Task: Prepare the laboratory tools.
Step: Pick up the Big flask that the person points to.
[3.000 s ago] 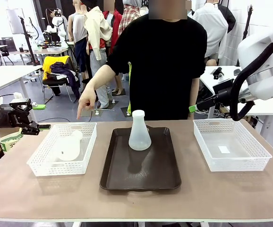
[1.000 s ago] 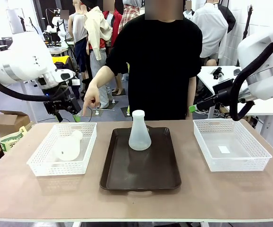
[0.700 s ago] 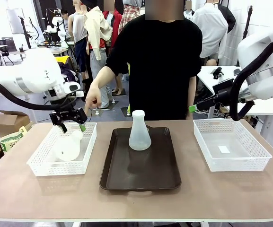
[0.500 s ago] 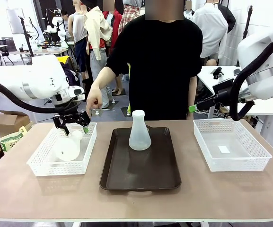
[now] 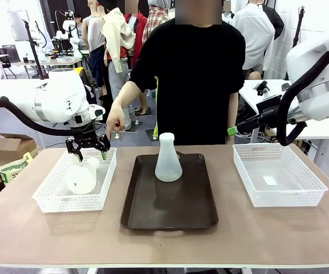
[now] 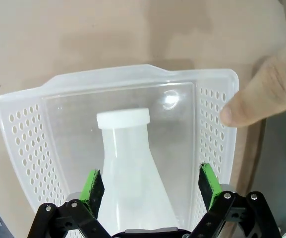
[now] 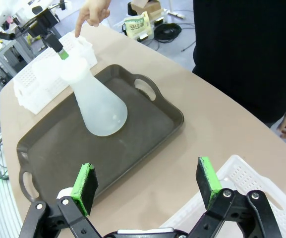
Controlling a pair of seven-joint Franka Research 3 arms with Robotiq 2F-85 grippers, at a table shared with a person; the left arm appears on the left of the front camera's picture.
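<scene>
Fingers [image 6: 92, 186] of left gripper [image 6: 151, 187]: spread wide, green pads facing each other, nothing clamped. In the left wrist view, the body of the lying flask [image 6: 128, 163] shows between the two pads and beyond them. One pad lines up with the flask's edge and the other stands clear of it. Contact cannot be told from this angle. This flask lies on its side in the left basket [image 6: 19, 134], with its lip toward one end wall.

In the front view, the left gripper [image 5: 89, 153] hovers over the far end of the left basket [image 5: 44, 200], fingertips pointing down, just above the neck of the lying flask [image 5: 81, 178]. No grip on it is seen.

Person's hand [image 5: 116, 120]: one finger points down at the far rim of the left basket, just beside the left gripper. In the left wrist view the fingertip [image 6: 242, 106] sits close against the basket's perforated wall.

Fingers [image 7: 85, 182] of right gripper [image 7: 147, 181]: also fully apart, holding nothing and touching nothing. It hangs above the table beside the right basket [image 7: 242, 171] and faces across the dark brown tray [image 7: 147, 124]. In the front view, the right arm [image 5: 318, 74] is raised behind the right basket [image 5: 278, 197].

Upright flask [image 5: 168, 160]: stands on its base on the far half of the tray [image 5: 170, 214], mid-table [image 5: 267, 234], between the two baskets and well apart from both grippers. The right wrist view also shows it upright [image 7: 95, 106].
</scene>
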